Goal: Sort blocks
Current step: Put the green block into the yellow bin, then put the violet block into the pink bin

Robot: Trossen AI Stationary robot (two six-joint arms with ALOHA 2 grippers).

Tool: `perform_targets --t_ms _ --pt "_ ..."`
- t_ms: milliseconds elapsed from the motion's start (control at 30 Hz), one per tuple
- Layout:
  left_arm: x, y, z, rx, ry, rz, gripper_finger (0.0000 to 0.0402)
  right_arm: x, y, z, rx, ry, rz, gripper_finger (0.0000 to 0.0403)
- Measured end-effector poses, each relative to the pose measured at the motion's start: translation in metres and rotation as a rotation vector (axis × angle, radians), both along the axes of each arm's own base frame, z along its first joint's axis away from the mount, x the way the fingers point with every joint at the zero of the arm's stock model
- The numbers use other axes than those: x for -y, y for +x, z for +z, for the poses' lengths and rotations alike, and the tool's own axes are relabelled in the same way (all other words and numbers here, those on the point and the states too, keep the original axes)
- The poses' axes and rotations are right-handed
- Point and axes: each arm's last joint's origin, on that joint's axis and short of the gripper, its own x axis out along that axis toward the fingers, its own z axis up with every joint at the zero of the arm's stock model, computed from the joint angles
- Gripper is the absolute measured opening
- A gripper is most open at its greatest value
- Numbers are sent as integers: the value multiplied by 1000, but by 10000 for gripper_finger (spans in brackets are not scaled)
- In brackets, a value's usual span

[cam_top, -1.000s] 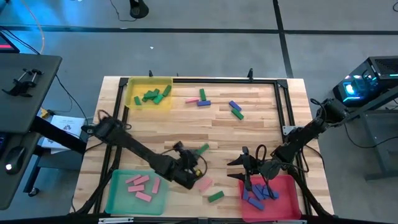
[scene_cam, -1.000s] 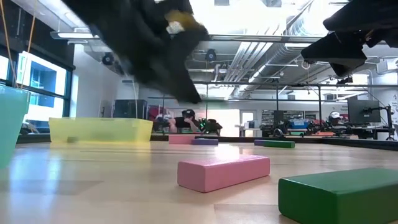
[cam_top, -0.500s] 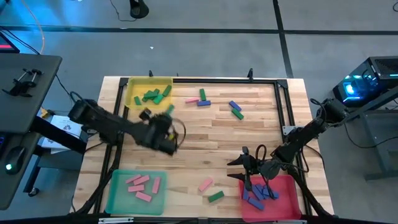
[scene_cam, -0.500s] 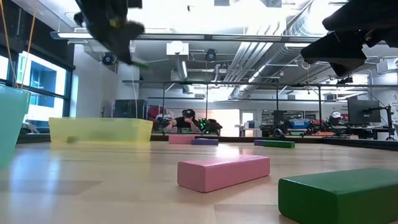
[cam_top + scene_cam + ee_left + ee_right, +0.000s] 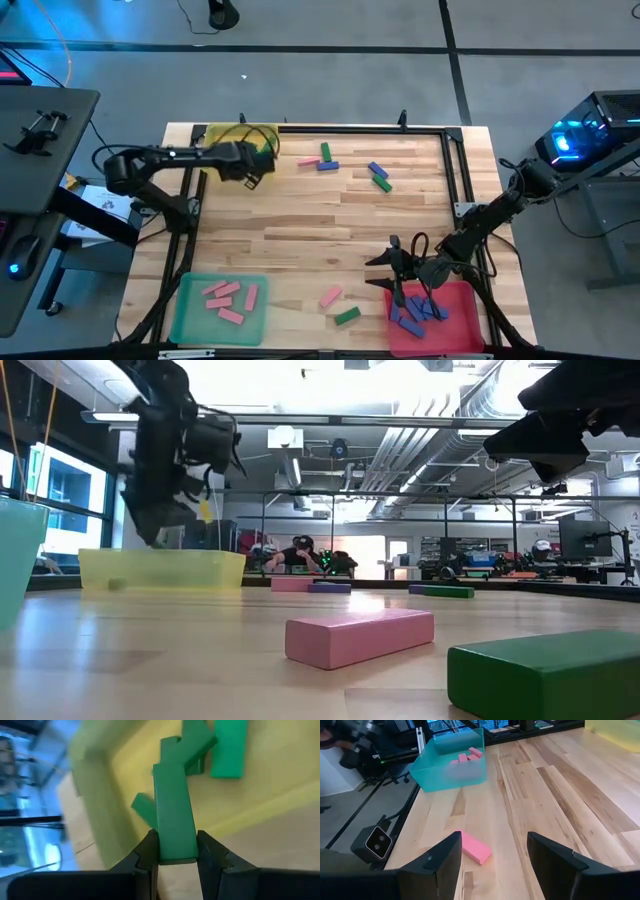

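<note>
Left gripper [image 5: 176, 851] clamped on green block [image 5: 173, 815] above yellow tray [image 5: 222, 133]; release low, well inside rim; right gripper [image 5: 492, 857] part open, empty.

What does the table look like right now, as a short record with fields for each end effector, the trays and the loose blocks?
left end effector: shut on a green block, over the yellow tray
right end effector: open, at the red tray
yellow tray: green blocks
green tray: pink blocks
red tray: purple-blue blocks
loose near edge: pink block, green block
</note>
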Motion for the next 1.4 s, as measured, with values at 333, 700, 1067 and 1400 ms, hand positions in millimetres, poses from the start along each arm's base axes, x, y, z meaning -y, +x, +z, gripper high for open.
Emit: perform_targets --t_ms 333,700,1067,1400 --pt "-49 -12 -4 186 -168 62 86 1 0 0 5 -5 -17 210" --pt "-64 -28 -3 198 -208 121 217 1 0 0 5 -5 -17 210" --pt "-33 -16 36 395 -97 -69 251 1 0 0 11 -17 -35 210" --pt "17 45 66 817 -43 -517 252 2 0 0 11 -16 -40 210"
